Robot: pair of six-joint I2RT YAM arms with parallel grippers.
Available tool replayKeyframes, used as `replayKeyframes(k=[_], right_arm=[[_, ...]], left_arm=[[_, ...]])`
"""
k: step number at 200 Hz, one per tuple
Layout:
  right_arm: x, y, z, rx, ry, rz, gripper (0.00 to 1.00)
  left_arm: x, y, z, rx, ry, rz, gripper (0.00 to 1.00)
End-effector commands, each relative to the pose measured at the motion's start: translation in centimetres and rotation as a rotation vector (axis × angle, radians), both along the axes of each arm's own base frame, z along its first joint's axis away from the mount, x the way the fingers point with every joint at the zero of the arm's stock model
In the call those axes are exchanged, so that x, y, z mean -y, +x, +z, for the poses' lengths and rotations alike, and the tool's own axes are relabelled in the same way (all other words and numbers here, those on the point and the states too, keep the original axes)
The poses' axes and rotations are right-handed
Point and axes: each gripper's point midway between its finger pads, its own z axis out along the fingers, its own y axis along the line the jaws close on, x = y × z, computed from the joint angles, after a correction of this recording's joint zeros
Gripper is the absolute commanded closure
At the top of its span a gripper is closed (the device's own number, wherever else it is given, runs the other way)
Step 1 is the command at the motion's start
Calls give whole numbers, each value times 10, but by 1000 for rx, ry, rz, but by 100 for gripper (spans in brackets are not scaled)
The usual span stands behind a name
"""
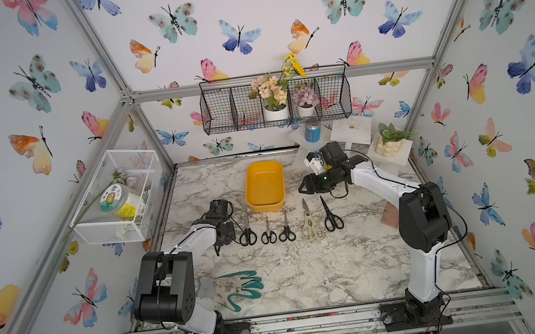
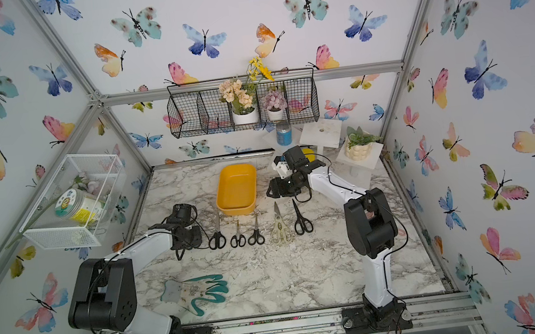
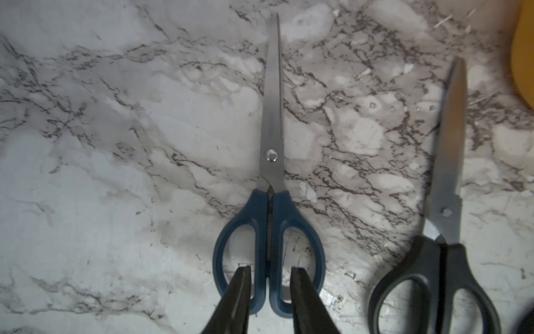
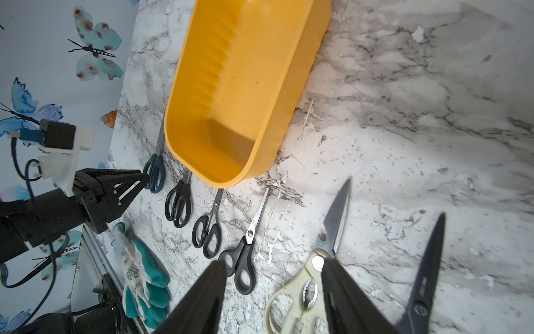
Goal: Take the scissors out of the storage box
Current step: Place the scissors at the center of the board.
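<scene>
The yellow storage box (image 1: 262, 170) stands empty at the table's middle back; its inside (image 4: 231, 86) is bare. Several scissors lie in a row in front of it: black pairs (image 1: 247, 232) (image 1: 268, 233) (image 1: 286, 230), cream shears (image 1: 310, 226) and a black pair (image 1: 332, 218). A blue-handled pair (image 3: 270, 162) lies leftmost, hidden under my left gripper (image 1: 228, 235) in both top views. My left gripper (image 3: 270, 268) has one fingertip in each handle loop, close round the inner bars, a thin gap on one side. My right gripper (image 4: 274, 263) hangs open above the row, holding nothing.
A teal and white glove (image 1: 244, 287) lies at the front left. A white mesh basket (image 1: 115, 195) hangs on the left wall and a black wire basket (image 1: 218, 111) with flower pots on the back wall. A potted plant (image 1: 390, 147) and a blue can (image 1: 312, 132) stand back right.
</scene>
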Motion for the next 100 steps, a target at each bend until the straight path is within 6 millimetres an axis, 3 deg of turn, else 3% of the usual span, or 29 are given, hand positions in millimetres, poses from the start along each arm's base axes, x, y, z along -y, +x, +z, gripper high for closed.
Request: replayKeyframes(k=[1,60,100], right_arm=[[0,-2,15,39,7,4,42],[-1,-2,12,35,3,7,42],[-2,-1,10,31,5,8,42]], left_arm=[[6,-1,-11,-16,-45,-7,71],[-2,-3,-18,-40,-6,1,73],[-5,-2,-4,-10,8,-5,74]])
